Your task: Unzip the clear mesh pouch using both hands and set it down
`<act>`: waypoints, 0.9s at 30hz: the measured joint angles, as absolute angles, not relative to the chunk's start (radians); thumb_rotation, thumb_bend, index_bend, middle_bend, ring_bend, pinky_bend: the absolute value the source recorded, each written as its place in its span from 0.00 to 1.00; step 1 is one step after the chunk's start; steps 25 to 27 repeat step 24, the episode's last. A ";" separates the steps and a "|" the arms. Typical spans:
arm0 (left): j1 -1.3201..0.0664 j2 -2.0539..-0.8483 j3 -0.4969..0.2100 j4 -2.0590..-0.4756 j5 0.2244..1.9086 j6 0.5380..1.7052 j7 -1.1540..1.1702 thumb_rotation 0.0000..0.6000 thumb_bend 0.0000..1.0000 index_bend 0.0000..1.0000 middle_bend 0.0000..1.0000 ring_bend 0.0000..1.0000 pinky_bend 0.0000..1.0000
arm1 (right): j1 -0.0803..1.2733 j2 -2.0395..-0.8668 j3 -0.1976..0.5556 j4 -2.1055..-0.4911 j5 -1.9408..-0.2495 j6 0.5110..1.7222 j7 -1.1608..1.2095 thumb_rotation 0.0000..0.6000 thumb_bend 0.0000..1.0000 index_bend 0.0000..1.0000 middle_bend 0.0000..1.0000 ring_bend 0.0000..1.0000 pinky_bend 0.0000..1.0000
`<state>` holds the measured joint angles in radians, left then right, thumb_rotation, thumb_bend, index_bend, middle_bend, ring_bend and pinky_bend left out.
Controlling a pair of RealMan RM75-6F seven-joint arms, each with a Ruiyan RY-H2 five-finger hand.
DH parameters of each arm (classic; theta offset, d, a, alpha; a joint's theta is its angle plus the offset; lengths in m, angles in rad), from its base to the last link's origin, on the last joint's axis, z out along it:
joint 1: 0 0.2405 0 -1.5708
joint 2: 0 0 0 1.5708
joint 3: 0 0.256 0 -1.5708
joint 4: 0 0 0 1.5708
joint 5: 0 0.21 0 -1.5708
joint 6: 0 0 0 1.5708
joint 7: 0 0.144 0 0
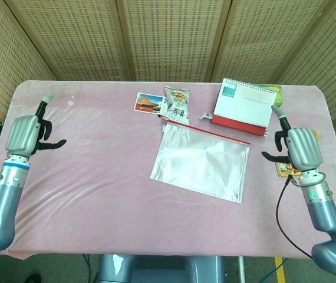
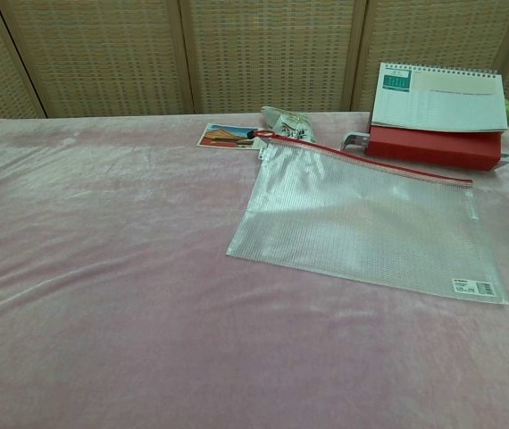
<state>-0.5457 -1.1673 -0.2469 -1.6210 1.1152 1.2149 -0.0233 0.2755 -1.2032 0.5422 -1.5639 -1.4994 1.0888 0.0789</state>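
Observation:
The clear mesh pouch (image 1: 201, 162) (image 2: 362, 219) with a red zipper edge lies flat on the pink tablecloth (image 1: 97, 171), right of centre. Its red zipper pull (image 2: 256, 134) sits at the far left end of the zipper. My left hand (image 1: 26, 134) is raised at the table's left edge, fingers spread, holding nothing. My right hand (image 1: 299, 147) hovers at the table's right edge, fingers apart and empty, well clear of the pouch. Only a dark fingertip of my left hand shows in the chest view, at its left edge.
Behind the pouch lie a postcard (image 1: 150, 102), a snack packet (image 1: 176, 104) and a small binder clip (image 1: 206, 116). A desk calendar (image 1: 242, 106) on a red base stands at the back right. A tape roll (image 1: 308, 137) and an orange packet (image 1: 287, 171) lie near my right hand.

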 measured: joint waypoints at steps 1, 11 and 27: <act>-0.522 -1.159 -0.230 -1.638 1.120 1.231 -0.013 1.00 0.00 0.00 0.01 0.01 0.07 | 0.261 -1.204 0.522 -1.557 -1.516 1.130 0.058 1.00 0.00 0.04 0.19 0.26 0.34; -0.309 -1.125 -0.082 -1.692 1.240 1.436 0.017 1.00 0.00 0.00 0.00 0.00 0.00 | 0.099 -1.169 0.327 -1.559 -1.581 1.339 -0.046 1.00 0.00 0.00 0.00 0.00 0.00; -0.143 -1.127 0.017 -1.674 1.454 1.608 -0.031 1.00 0.00 0.00 0.00 0.00 0.00 | 0.006 -1.145 0.177 -1.555 -1.655 1.527 -0.012 1.00 0.00 0.00 0.00 0.00 0.00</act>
